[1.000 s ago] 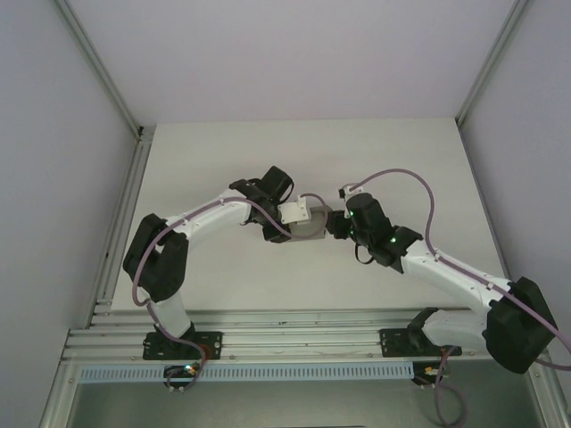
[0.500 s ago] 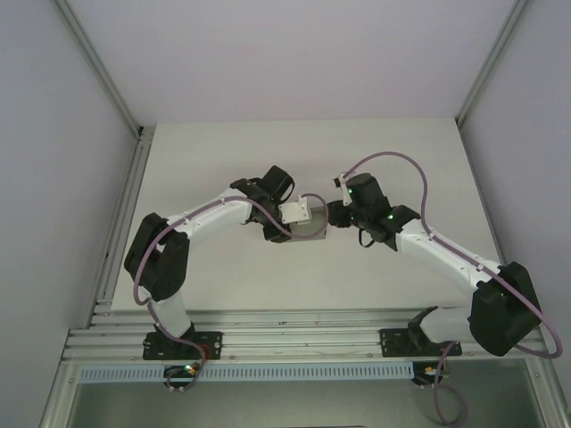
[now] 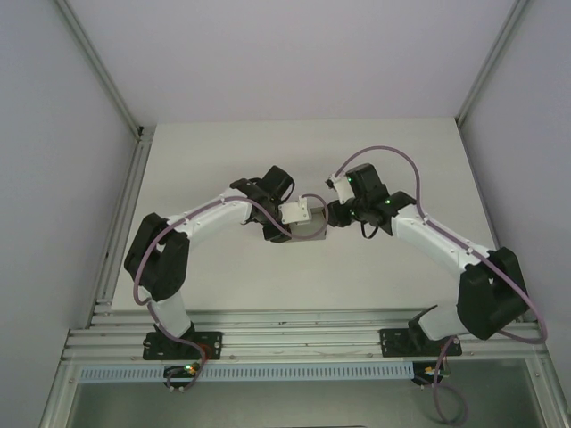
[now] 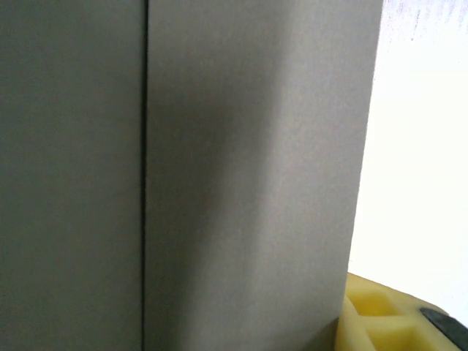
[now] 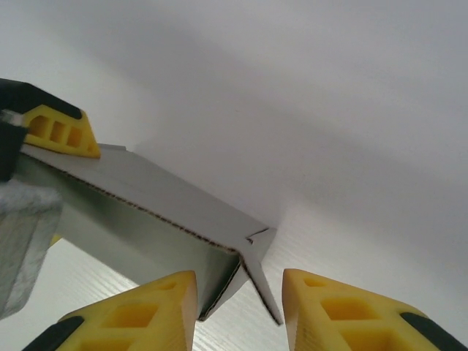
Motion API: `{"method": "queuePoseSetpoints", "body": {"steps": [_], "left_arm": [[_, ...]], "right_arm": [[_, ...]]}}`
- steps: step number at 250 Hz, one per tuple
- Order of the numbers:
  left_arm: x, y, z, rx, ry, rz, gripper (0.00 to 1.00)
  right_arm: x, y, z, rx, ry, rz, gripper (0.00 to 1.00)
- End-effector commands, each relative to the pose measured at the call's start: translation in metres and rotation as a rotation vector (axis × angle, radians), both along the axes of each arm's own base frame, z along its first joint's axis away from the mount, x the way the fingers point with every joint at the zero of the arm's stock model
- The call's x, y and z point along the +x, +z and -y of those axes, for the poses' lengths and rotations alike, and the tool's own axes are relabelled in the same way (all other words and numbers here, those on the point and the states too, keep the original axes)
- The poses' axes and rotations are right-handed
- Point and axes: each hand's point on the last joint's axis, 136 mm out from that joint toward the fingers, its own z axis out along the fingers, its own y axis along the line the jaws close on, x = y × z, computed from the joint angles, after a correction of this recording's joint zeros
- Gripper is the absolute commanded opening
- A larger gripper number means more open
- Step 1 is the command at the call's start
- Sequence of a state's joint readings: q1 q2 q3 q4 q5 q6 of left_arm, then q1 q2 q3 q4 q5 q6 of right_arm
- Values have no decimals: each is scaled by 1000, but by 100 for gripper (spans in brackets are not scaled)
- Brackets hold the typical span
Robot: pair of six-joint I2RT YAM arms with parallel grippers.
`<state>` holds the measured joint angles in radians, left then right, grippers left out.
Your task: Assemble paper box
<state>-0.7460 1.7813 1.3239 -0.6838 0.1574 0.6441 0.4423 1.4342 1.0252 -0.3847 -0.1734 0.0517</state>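
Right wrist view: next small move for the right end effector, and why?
Probably ease the right end effector forward and pinch the corner flap. Its jaws stand apart with that loose flap sticking out between them, untouched, while the left end effector grips the paper box at its other end.

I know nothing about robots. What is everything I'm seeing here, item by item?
paper box: one, grey card, mid-table between the grippers
table: one, off-white, under everything
walls: three, pale lilac, around the table
frame rails: several, silver metal, along the table's near and left edges
cables: two, purple, one along each arm
left arm, right arm: two, white with black joints, bolted at the near edge
left gripper: one, yellow fingers, shut on the paper box
right gripper: one, yellow fingers, open around a box corner flap
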Motion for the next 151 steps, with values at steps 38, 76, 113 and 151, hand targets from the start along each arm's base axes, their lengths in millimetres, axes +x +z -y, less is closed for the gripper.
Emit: {"method": "queuePoseSetpoints", "body": {"steps": [38, 76, 113, 151], "left_arm": [[-5, 2, 3, 11, -32, -11, 36], [-3, 2, 6, 5, -29, -8, 37], [0, -1, 9, 4, -25, -5, 38], [1, -4, 8, 24, -20, -10, 44]], "right_arm": [[1, -5, -5, -8, 30, -55, 4], [-5, -1, -15, 118, -86, -164, 0], [-11, -6, -27, 185, -208, -175, 0], [-10, -20, -22, 256, -331, -188, 0]]}}
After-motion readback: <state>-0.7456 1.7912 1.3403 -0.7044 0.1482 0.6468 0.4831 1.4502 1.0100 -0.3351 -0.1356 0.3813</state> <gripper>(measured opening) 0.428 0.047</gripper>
